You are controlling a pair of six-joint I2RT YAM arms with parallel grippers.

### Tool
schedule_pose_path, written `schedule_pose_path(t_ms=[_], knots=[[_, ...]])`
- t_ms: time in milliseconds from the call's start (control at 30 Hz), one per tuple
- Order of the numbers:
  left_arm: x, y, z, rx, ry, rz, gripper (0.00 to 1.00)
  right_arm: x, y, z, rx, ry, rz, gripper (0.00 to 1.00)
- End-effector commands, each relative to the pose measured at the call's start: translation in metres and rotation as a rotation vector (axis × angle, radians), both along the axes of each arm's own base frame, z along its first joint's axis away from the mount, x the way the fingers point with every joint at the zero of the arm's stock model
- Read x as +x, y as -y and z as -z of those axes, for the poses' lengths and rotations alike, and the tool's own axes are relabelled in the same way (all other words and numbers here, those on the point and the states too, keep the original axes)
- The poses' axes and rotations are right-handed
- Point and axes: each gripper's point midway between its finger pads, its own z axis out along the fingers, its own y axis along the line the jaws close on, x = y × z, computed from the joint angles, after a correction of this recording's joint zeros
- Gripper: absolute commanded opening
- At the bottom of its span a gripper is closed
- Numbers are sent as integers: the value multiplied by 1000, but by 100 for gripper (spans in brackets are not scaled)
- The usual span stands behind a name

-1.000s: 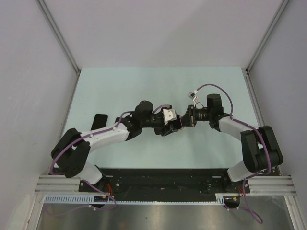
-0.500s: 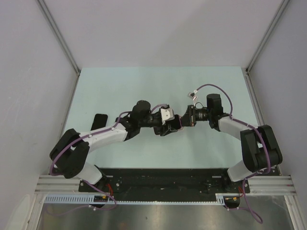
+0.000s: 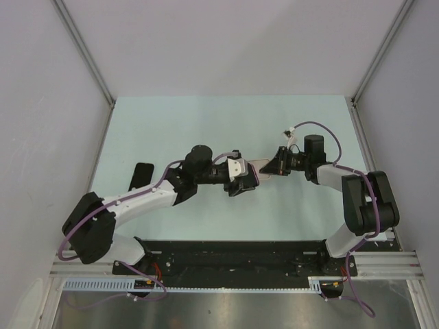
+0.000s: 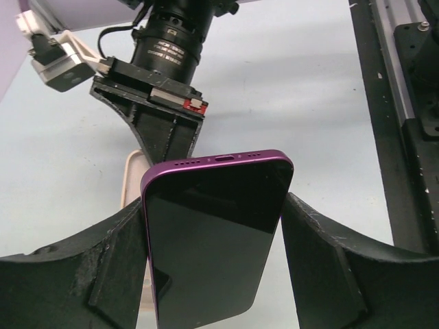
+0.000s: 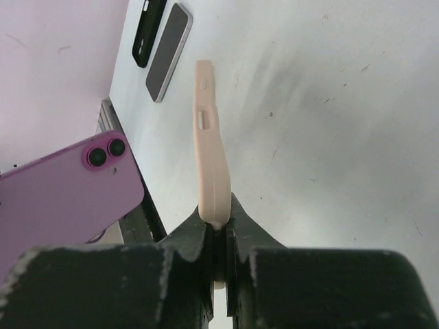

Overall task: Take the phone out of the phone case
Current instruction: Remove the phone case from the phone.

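currently, in the top view, the left gripper [image 3: 240,179] and right gripper [image 3: 272,165] face each other above the middle of the table [image 3: 171,123]. the pale phone case [image 3: 259,163] reaches from the right gripper toward the left.

in the left wrist view, the left jaws are clamped on the long edges of the purple phone [image 4: 212,253]. it is held off the table with its port end bare.

in the right wrist view, the right fingers [image 5: 185,236] are pinched tight on the case's rim. the phone's camera side sits beside the case, not inside it.

judgement: extraction looks complete. draw the arms straight apart with both grips firm. then lower each item flat, clear of the second phone [image 5: 169,51] and black case [image 5: 147,31].
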Motion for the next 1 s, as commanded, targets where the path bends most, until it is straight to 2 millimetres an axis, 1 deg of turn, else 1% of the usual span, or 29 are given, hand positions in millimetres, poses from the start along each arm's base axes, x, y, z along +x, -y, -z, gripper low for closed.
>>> schedule_pose_path(t_ms=[0, 300, 400, 633, 667, 700, 733, 767, 833, 867, 933, 967], knots=[[-1, 3, -11, -28, 44, 11, 40, 11, -4, -15, -3, 77, 6, 0], [18, 2, -3, -1, 31, -88, 40, 11, -3, -19, -12, 105, 6, 0], [19, 2, -1, 3, 29, -94, 41, 12, -2, -20, -25, 126, 9, 0], [40, -1, 9, 43, 8, -193, 42, 20, 5, -21, -55, 152, 54, 0], [44, -4, 11, 48, -4, -205, 42, 21, 7, -21, -57, 154, 61, 0], [46, -5, 19, 68, -31, -213, 42, 22, 7, -21, -61, 156, 66, 0], [49, -5, 17, 64, -57, -224, 42, 25, 9, -21, -67, 161, 77, 0], [55, -10, 20, 70, -75, -240, 41, 26, 11, -22, -69, 167, 86, 0], [61, -14, 26, 83, -133, -266, 41, 29, 13, -22, -78, 171, 103, 0], [67, -21, 31, 96, -163, -288, 40, 30, 15, -24, -80, 178, 110, 0], [77, -27, 34, 96, -220, -325, 38, 33, 18, -27, -84, 191, 126, 0], [85, -35, 38, 100, -255, -354, 38, 34, 19, -28, -85, 195, 132, 0]])
